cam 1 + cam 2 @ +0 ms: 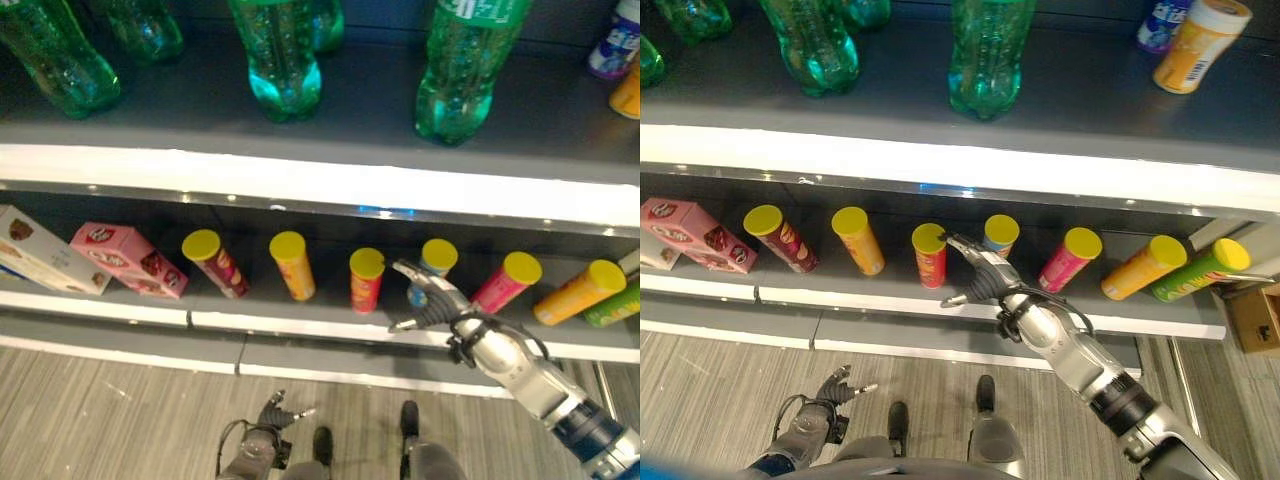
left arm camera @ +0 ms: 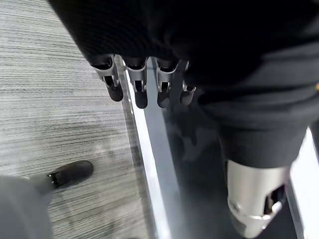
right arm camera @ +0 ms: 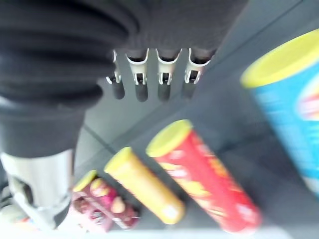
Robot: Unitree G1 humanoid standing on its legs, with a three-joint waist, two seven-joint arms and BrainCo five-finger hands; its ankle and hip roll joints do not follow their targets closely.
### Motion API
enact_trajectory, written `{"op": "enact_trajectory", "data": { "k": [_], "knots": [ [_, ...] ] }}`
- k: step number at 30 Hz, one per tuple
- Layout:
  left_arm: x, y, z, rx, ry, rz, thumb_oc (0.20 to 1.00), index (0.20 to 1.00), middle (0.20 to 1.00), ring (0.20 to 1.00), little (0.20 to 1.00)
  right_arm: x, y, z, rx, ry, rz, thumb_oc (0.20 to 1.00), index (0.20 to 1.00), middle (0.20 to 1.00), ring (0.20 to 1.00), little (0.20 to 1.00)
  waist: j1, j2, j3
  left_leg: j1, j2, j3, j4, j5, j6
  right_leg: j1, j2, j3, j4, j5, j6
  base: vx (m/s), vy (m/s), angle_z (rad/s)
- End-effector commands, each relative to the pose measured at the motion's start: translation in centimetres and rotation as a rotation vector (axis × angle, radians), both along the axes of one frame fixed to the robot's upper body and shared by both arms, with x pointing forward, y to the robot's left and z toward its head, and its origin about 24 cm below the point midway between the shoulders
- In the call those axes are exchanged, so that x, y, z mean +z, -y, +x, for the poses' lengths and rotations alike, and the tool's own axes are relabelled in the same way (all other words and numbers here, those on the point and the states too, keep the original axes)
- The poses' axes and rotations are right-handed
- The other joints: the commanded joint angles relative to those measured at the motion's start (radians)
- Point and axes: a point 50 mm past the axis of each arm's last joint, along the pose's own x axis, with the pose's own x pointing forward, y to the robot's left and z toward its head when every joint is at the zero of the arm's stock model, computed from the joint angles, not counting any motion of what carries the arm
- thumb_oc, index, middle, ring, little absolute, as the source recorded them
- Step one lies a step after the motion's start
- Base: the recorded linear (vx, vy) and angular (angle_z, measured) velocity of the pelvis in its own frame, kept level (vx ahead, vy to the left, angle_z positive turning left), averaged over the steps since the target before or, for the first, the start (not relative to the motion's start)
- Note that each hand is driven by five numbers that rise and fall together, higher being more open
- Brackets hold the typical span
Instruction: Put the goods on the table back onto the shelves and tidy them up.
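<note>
Beside the right hand point(image 1: 432, 298), a smooth blue cylindrical can point(image 1: 434, 265) stands.

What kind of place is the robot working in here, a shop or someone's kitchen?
Most likely a shop aisle, or a mock-up of one: a long grey shelf holds a row of yellow-lidded snack cans, green drink bottles stand on the shelf above, and pink snack boxes lie alongside.

The right hand point(image 1: 985, 272), fingers spread, hovers just before the blue can point(image 1: 1000, 236).
</note>
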Motion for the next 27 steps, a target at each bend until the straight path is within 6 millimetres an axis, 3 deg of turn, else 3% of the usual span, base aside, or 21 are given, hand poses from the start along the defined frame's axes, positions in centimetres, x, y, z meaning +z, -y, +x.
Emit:
{"op": "enact_trajectory", "data": {
  "k": [1,5,7,12,14,16,17,20,21,22,25,26,27],
  "knots": [
    [0.2,-0.7,0.5,-0.084,-0.002,0.057,1.000,1.000,1.000,1.000,1.000,1.9,0.4,0.6,0.009,0.069,0.037,1.000,1.000,1.000,1.000,1.000,0.002,-0.021,0.002,-0.040,0.020,0.046,0.098,-0.152,0.021,0.009,-0.105,0.058,0.146,-0.163,0.112,0.03,0.162,-0.38],
    [0.3,-1.1,0.8,-0.085,-0.002,0.077,1.000,1.000,1.000,1.000,1.000,1.4,1.9,0.2,-0.082,0.081,0.038,1.000,1.000,1.000,1.000,1.000,-0.028,-0.032,0.028,-0.021,0.032,0.089,0.086,-0.146,0.029,-0.063,-0.086,0.071,0.223,-0.123,0.127,-0.05,0.055,-0.57],
    [0.7,-1.6,1.4,-0.106,0.005,0.102,1.000,1.000,1.000,1.000,1.000,-0.6,3.8,-0.4,-0.204,0.012,0.063,1.000,1.000,1.000,1.000,1.000,-0.038,-0.024,0.050,-0.015,0.068,0.142,0.090,-0.138,0.023,-0.071,-0.097,-0.051,0.272,-0.145,0.111,-0.11,0.014,-0.93],
    [1.4,-1.9,2.5,-0.113,0.040,0.105,1.000,1.000,1.000,1.000,1.000,-4.8,6.3,-2.1,-0.360,-0.163,0.074,1.000,1.000,1.000,1.000,1.000,-0.039,-0.016,0.031,-0.030,0.116,0.221,0.102,-0.131,0.015,-0.018,-0.148,-0.171,0.295,-0.182,0.069,-0.08,-0.046,-0.57],
    [1.4,-1.9,2.5,-0.116,0.040,0.103,1.000,1.000,1.000,1.000,1.000,-6.8,6.8,-3.0,-0.409,-0.255,0.082,1.000,1.000,1.000,1.000,1.000,-0.036,-0.021,0.017,-0.038,0.133,0.261,0.115,-0.133,0.010,0.012,-0.188,-0.197,0.276,-0.150,0.074,-0.07,-0.115,-0.66],
    [1.5,-2.0,2.5,-0.112,0.043,0.100,1.000,1.000,1.000,1.000,1.000,-7.4,6.9,-3.3,-0.428,-0.286,0.097,1.000,1.000,1.000,1.000,1.000,-0.032,-0.023,0.009,-0.043,0.142,0.281,0.123,-0.134,0.006,0.025,-0.209,-0.215,0.265,-0.128,0.078,-0.04,-0.138,-0.92],
    [1.6,-2.0,2.6,-0.103,0.051,0.090,1.000,1.000,1.000,1.000,1.000,-8.8,7.2,-3.9,-0.469,-0.352,0.115,1.000,1.000,1.000,1.000,1.000,-0.025,-0.026,-0.005,-0.040,0.164,0.314,0.138,-0.150,-0.009,0.059,-0.248,-0.247,0.246,-0.086,0.104,-0.04,-0.212,-1.36],
    [1.8,-2.4,2.5,-0.076,0.065,0.079,1.000,1.000,1.000,1.000,1.000,-9.7,8.2,-4.4,-0.534,-0.378,0.105,1.000,1.000,1.000,1.000,1.000,-0.017,-0.038,-0.019,-0.051,0.205,0.367,0.168,-0.142,-0.029,0.091,-0.287,-0.278,0.208,-0.002,0.127,-0.09,-0.334,-1.22],
    [1.9,-2.9,2.5,-0.059,0.073,0.083,1.000,1.000,1.000,1.000,1.000,-10.0,9.0,-4.8,-0.574,-0.383,0.082,1.000,1.000,1.000,1.000,1.000,-0.015,-0.046,-0.025,-0.056,0.237,0.397,0.180,-0.126,-0.049,0.106,-0.282,-0.288,0.182,-0.001,0.133,-0.10,-0.308,-1.17],
    [1.9,-2.9,2.5,-0.060,0.072,0.084,1.000,1.000,1.000,1.000,1.000,-10.0,9.0,-4.8,-0.574,-0.384,0.082,1.000,1.000,1.000,1.000,1.000,-0.013,-0.045,-0.025,-0.055,0.239,0.399,0.181,-0.126,-0.050,0.106,-0.280,-0.287,0.180,0.000,0.133,-0.10,-0.311,-1.28],
    [2.1,-3.6,2.3,-0.048,0.073,0.096,1.000,1.000,1.000,1.000,1.000,-10.4,10.8,-5.6,-0.626,-0.389,0.000,1.000,1.000,1.000,1.000,1.000,-0.002,-0.058,-0.034,-0.065,0.306,0.436,0.193,-0.071,-0.095,0.129,-0.226,-0.310,0.123,-0.070,0.137,-0.07,-0.318,-0.71],
    [2.1,-3.6,2.2,-0.045,0.076,0.088,1.000,1.000,1.000,1.000,1.000,-10.4,11.3,-6.0,-0.643,-0.393,-0.005,1.000,1.000,1.000,1.000,1.000,0.002,-0.052,-0.034,-0.069,0.335,0.435,0.194,-0.048,-0.112,0.133,-0.193,-0.301,0.108,-0.124,0.130,-0.07,-0.628,-1.06],
    [1.9,-2.8,2.0,-0.059,0.074,0.075,1.000,1.000,1.000,1.000,1.000,-11.1,12.9,-7.4,-0.685,-0.434,-0.045,1.000,1.000,1.000,1.000,1.000,-0.010,-0.032,-0.031,-0.041,0.400,0.430,0.154,0.033,-0.159,0.146,-0.095,-0.280,0.079,-0.218,0.087,-0.03,-0.473,-0.99]
  ]
}}
